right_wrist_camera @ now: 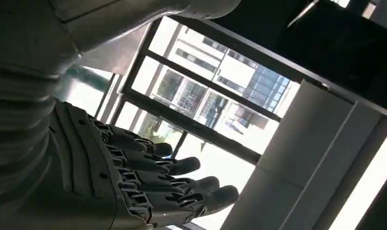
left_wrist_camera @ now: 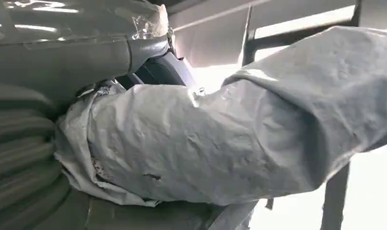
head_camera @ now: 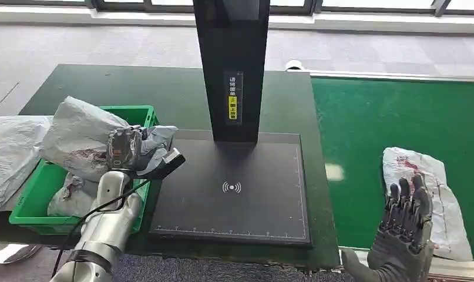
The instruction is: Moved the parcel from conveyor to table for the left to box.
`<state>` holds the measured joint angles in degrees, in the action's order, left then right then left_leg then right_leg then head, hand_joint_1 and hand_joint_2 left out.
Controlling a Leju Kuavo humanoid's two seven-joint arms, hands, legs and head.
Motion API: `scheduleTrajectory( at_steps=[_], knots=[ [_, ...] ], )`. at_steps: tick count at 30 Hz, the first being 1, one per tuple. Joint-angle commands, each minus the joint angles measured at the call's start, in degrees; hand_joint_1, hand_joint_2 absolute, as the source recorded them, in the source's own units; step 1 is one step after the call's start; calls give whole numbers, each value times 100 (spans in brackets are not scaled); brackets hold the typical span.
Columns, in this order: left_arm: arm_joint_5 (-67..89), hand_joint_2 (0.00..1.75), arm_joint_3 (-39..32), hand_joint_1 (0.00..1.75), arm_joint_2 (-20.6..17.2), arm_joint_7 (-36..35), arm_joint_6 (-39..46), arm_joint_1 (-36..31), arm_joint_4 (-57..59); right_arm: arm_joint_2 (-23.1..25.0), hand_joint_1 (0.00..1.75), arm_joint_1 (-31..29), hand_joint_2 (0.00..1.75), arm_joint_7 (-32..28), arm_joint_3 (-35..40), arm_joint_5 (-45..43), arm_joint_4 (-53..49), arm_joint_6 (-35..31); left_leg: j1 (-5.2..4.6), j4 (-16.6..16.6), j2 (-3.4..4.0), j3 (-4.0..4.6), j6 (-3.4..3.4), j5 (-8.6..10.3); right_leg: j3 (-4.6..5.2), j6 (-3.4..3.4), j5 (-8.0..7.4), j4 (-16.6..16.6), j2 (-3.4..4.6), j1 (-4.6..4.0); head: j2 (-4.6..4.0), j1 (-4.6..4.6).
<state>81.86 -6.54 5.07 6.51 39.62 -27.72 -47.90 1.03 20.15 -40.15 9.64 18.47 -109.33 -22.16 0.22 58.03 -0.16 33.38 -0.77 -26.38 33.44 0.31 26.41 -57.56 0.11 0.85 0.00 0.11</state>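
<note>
Parcel (head_camera: 425, 197) on the green conveyor (head_camera: 369, 135) lay just ahead of the right hand (head_camera: 403, 226), partly behind its raised fingertips, its long axis running away from the robot and slanting toward the belt's near right edge. The right hand stood empty with fingers straight and slightly apart, pointing up, clearly the nearer hand; whether it touched the parcel could not be told. To its left, across the conveyor's edge, the dark scanner pad (head_camera: 234, 188) on the table (head_camera: 164, 88) lay bare, giving open room for a sideways carry; the black post (head_camera: 231, 64) stood at the pad's far side. The left hand (head_camera: 128, 150) gripped a second grey parcel (left_wrist_camera: 229, 139) over the green box (head_camera: 37, 197), which already held grey bags and sat near the table's left edge.
</note>
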Motion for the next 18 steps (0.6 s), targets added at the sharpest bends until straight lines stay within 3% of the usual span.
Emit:
scheduleTrajectory(
  at_steps=[1,15,16,17,18],
  knots=[
    [340,175,-619,175,-461,-598,-360,-688,1961,-189,0,-410,175,15,185,-27,631,191,4,-15,18,-22,0,1,-19,-3,-7,15,15,-4,-2,2],
    [536,175,-1107,175,-541,-881,-244,-972,1650,-42,0,-499,175,15,59,44,629,360,22,-32,65,-9,-47,1,-14,-59,-20,12,54,-19,0,0],
    [494,175,-1174,120,-498,-858,-177,-937,1549,-30,0,-518,175,15,57,49,644,367,25,-27,60,-47,-55,4,-11,-64,-20,6,50,-23,0,2],
    [431,175,-1232,0,-480,-840,-159,-932,1506,-27,0,-525,175,15,58,51,650,374,29,-32,56,-48,-60,9,-13,-70,-23,11,46,-28,0,2],
    [375,175,-1381,0,-455,-863,-211,-900,1353,-12,0,-597,175,15,56,43,696,408,31,-23,58,-49,-64,7,-13,-69,-19,0,49,-28,0,0]
  ],
)
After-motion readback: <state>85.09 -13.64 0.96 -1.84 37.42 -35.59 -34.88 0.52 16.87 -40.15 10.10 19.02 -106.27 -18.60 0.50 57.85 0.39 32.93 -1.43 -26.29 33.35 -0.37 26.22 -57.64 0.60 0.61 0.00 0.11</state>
